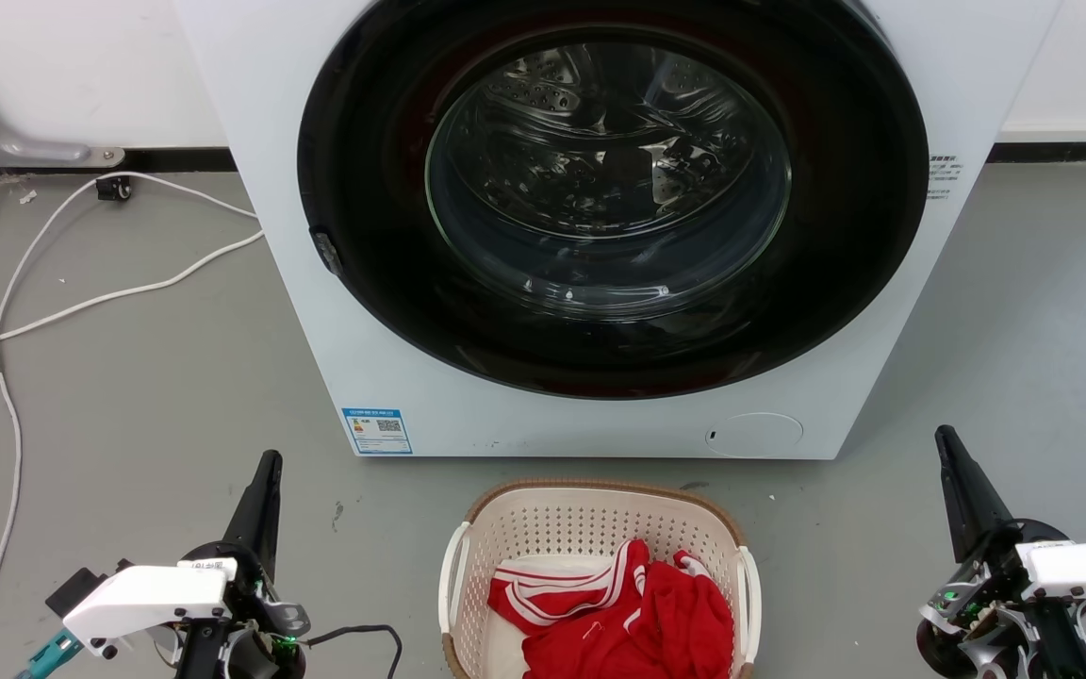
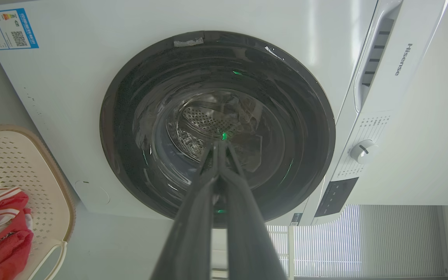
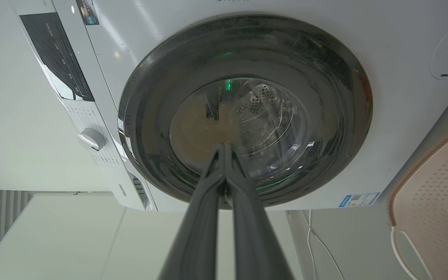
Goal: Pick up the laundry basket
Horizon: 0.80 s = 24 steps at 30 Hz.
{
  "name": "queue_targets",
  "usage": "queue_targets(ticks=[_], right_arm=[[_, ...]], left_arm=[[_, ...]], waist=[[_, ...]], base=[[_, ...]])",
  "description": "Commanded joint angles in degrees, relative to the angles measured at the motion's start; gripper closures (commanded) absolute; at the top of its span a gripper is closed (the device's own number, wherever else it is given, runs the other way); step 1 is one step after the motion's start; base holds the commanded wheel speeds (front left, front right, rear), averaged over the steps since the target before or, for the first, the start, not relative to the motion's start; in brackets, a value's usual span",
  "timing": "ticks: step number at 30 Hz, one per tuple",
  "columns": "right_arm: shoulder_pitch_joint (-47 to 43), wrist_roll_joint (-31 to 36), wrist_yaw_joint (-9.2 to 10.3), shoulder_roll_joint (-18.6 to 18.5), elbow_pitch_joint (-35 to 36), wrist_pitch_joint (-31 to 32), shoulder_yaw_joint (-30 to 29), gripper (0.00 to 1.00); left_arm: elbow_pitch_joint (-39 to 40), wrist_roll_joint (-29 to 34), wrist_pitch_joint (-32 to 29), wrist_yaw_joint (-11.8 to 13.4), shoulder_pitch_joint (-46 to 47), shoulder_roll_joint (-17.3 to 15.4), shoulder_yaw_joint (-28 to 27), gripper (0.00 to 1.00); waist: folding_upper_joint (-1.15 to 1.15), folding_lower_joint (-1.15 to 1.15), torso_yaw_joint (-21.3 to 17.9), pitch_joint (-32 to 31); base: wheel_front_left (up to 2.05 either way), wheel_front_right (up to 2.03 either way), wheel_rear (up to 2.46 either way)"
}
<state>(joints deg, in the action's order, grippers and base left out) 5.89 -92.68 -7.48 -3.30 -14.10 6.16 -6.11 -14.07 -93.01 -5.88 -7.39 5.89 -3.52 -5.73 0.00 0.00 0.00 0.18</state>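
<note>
Looming washer (image 1: 345,311) behind laundry basket (image 1: 590,488), cable (image 1: 100,300) left

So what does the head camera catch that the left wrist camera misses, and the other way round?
Head camera: a white cable on the floor and the right arm's fingers. Left wrist camera: the control knob, brand name and window blinds. Both: the washer with its round door, the laundry basket with red clothes, the blue label and the left arm's fingers.
</note>
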Motion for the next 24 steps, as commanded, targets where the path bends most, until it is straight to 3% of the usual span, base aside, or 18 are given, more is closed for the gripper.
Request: queue_targets(ticks=[1, 24], right_arm=[[0.7, 0.4, -0.01, 0.2, -0.1, 0.1, -0.1, 1.0], [0.7, 0.5, -0.02, 0.3, -0.1, 0.2, -0.2, 1.0]], left_arm=[[-0.1, 0.2, -0.1, -0.2, 0.6, 0.0, -0.1, 1.0], [-0.1, 0.5, -0.4, -0.2, 0.7, 0.2, -0.4, 1.0]], waist=[[0.0, 0.0, 0.0, 0.0], [0.0, 0.0, 0.0, 0.0]], base=[[0.0, 0.0, 0.0], [0.0, 0.0, 0.0]])
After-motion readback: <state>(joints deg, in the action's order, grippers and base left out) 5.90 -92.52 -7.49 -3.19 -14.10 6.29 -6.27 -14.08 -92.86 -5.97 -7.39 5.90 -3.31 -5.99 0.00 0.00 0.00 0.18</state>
